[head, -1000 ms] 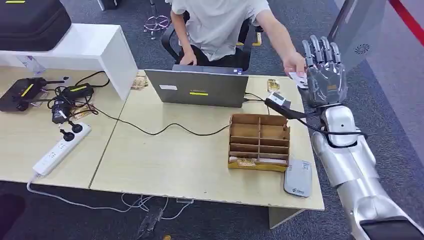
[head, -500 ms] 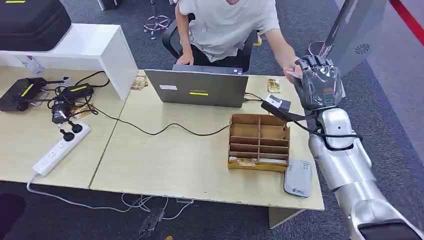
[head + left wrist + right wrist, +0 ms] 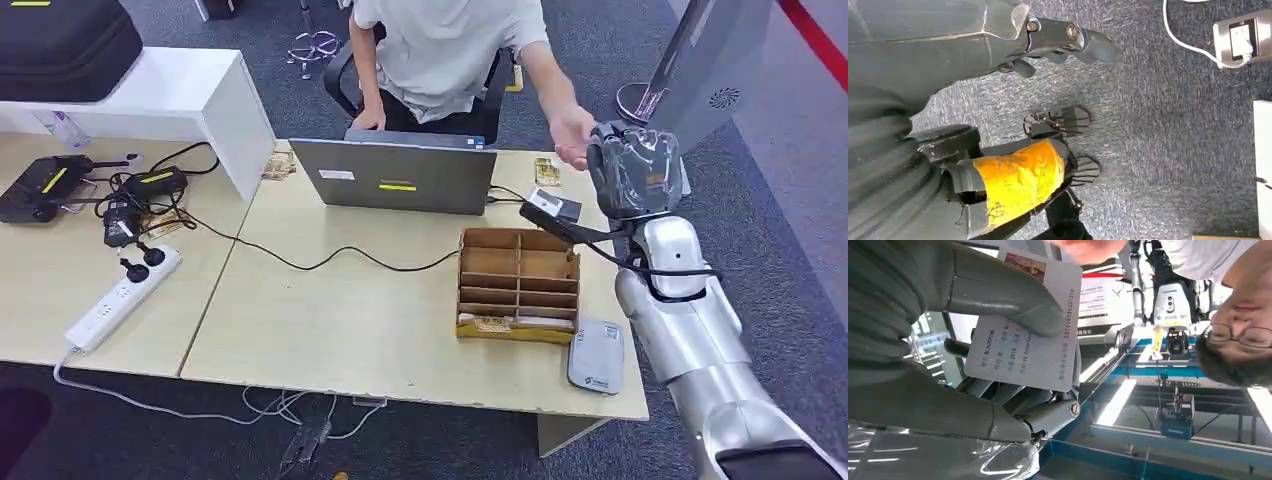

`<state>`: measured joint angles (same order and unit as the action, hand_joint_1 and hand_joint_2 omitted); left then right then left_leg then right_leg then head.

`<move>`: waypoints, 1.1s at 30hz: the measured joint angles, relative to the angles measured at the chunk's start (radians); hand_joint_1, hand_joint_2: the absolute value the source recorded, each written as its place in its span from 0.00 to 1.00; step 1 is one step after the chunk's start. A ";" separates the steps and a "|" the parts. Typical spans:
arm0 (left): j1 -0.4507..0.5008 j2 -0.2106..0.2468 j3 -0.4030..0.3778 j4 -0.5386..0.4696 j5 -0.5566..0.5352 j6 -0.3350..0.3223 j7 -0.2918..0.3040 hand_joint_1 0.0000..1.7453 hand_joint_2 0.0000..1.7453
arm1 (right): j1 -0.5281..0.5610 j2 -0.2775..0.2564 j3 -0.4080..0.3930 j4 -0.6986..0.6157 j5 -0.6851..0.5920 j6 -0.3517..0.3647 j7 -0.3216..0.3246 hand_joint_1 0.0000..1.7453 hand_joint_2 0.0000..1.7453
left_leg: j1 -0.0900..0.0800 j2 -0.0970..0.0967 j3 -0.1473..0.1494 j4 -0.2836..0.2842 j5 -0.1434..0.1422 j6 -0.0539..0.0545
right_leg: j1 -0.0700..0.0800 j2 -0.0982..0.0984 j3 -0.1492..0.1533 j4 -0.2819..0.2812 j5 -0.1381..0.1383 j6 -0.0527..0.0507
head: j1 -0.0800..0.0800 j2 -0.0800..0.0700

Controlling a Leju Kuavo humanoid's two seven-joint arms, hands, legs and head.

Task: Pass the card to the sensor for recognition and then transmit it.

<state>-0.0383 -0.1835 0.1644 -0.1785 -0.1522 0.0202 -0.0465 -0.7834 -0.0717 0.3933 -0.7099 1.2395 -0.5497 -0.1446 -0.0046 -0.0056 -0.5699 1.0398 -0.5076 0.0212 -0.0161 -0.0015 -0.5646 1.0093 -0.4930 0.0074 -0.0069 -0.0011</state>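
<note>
In the right wrist view a white card (image 3: 1030, 347) with printed text and a small photo lies pinched between my right hand's thumb (image 3: 1008, 302) and the fingers behind it. My right hand (image 3: 635, 168) is raised past the table's far right corner, fingers curled in, and from the head its back hides the card. A grey flat sensor (image 3: 597, 357) lies on the table's front right corner, well below and nearer than the hand. My left hand (image 3: 1068, 42) hangs over the carpet, fingers loosely out, holding nothing.
A person sits behind the laptop (image 3: 395, 175); their hand (image 3: 572, 135) hovers just left of my right hand. A cardboard divider box (image 3: 518, 285) stands beside the sensor. A small black device (image 3: 553, 205) and cables lie near the laptop. A power strip (image 3: 120, 300) lies at the left.
My right hand's fingers stood spread upright while the person held the card to them. They have curled in onto the card, and the person's hand has drawn back a little.
</note>
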 joint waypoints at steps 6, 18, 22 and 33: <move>0.000 -0.001 0.003 0.000 0.012 0.016 0.002 0.00 1.00 | 0.060 -0.020 0.005 -0.067 -0.031 -0.019 -0.006 1.00 1.00 | 0.000 0.000 0.000 0.000 0.000 0.000 | 0.000 0.000 0.000 0.000 0.000 0.000 | 0.000 0.000; 0.003 -0.002 0.027 0.000 0.042 0.029 0.003 0.00 1.00 | 0.368 -0.152 -0.040 -0.409 -0.032 -0.077 -0.026 1.00 1.00 | 0.000 -0.004 -0.001 0.000 -0.001 0.001 | 0.000 -0.003 0.001 -0.003 0.000 0.000 | 0.000 0.000; 0.004 -0.002 0.040 0.000 0.052 0.033 0.003 0.00 1.00 | 0.487 -0.180 -0.090 -0.528 -0.016 -0.093 -0.035 1.00 1.00 | 0.000 -0.004 -0.001 0.000 -0.001 0.001 | 0.000 -0.003 0.001 -0.003 -0.001 0.001 | 0.000 0.000; 0.003 -0.007 0.062 0.000 0.058 0.041 0.003 0.00 1.00 | 0.687 -0.185 -0.156 -0.650 0.007 -0.127 -0.079 1.00 1.00 | 0.000 -0.003 -0.001 -0.001 -0.001 0.001 | 0.000 -0.003 0.001 -0.003 -0.001 0.001 | 0.000 0.000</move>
<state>-0.0358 -0.1907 0.2266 -0.1785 -0.0942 0.0610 -0.0431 -0.0959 -0.2563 0.2373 -1.3596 1.2463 -0.6771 -0.2232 -0.0046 -0.0091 -0.5705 1.0392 -0.5086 0.0218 -0.0159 -0.0044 -0.5636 1.0064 -0.4935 0.0080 -0.0069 -0.0011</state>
